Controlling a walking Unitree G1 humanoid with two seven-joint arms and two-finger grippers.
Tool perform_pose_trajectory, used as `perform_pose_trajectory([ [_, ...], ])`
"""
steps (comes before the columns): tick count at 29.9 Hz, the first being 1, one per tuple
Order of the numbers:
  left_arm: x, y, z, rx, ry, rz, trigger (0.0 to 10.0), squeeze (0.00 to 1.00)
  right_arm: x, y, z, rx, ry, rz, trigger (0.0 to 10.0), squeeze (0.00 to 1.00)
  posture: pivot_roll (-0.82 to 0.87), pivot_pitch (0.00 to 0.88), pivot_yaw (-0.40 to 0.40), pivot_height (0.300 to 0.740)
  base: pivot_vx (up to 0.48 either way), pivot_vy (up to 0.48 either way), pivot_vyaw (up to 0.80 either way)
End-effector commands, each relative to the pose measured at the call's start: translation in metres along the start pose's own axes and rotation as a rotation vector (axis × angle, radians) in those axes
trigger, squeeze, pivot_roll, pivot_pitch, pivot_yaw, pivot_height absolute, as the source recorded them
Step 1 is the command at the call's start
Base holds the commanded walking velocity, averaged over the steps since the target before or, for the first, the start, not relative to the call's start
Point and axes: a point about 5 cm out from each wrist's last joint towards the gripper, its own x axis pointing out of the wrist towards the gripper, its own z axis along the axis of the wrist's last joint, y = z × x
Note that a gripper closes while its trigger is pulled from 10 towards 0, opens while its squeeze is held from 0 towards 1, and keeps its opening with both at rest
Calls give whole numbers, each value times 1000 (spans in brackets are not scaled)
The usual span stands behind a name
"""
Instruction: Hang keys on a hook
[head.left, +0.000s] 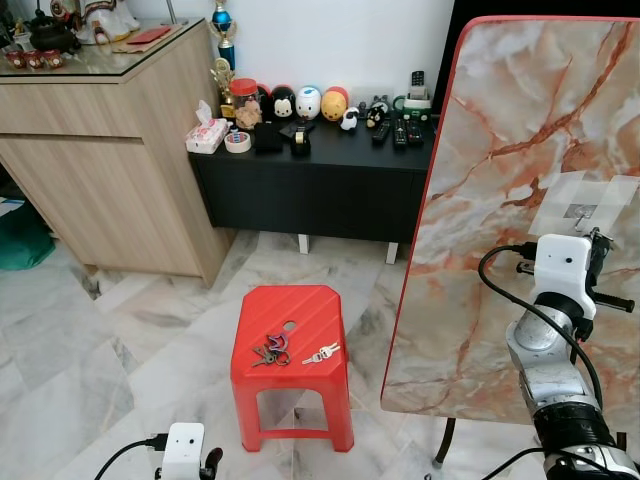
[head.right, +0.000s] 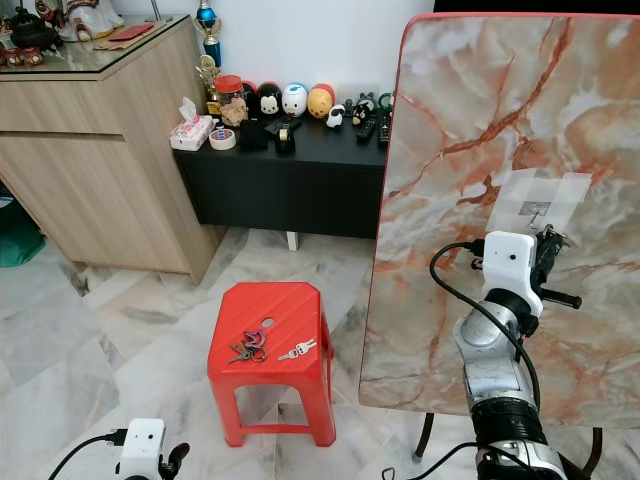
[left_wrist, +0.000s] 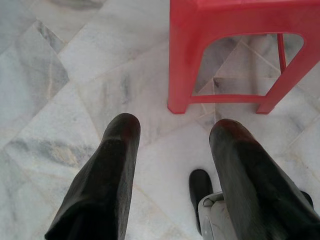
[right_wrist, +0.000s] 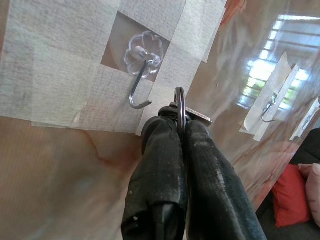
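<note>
My right gripper (right_wrist: 176, 126) is raised against the upright marble board (head.left: 520, 120) and is shut on a key ring (right_wrist: 180, 102), with a key sticking out beside it. The ring sits just beside the open tip of a metal hook (right_wrist: 138, 85), which hangs from a clear flower-shaped base taped to the board (head.left: 581, 210). Two more bunches of keys (head.left: 272, 349) (head.left: 321, 353) lie on the red stool (head.left: 295, 310). My left gripper (left_wrist: 172, 137) hangs low over the floor near the stool's legs, open and holding nothing.
A black low cabinet (head.left: 310, 180) with toys, remotes and tape stands at the back wall. A wooden sideboard (head.left: 100, 150) is at the left. The marble board stands on thin dark legs (head.left: 441, 445). Marble floor lies around the stool.
</note>
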Motion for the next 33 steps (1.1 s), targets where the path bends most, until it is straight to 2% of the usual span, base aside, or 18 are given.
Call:
perform_pose_trajectory([
  [1, 0, 1, 0, -6, 2, 12, 10000, 0, 6, 0, 8, 3, -22, -3, 10000, 0, -22, 0, 9, 740, 0, 0, 0],
  [16, 0, 2, -1, -11, 10, 14, 10000, 0, 10, 7, 13, -57, -44, 48, 10000, 0, -24, 0, 9, 740, 0, 0, 0],
  [33, -1, 1, -4, -16, 21, 16, 10000, 0, -1, 11, -5, -153, -4, 106, 10000, 0, -26, 0, 5, 740, 0, 0, 0],
])
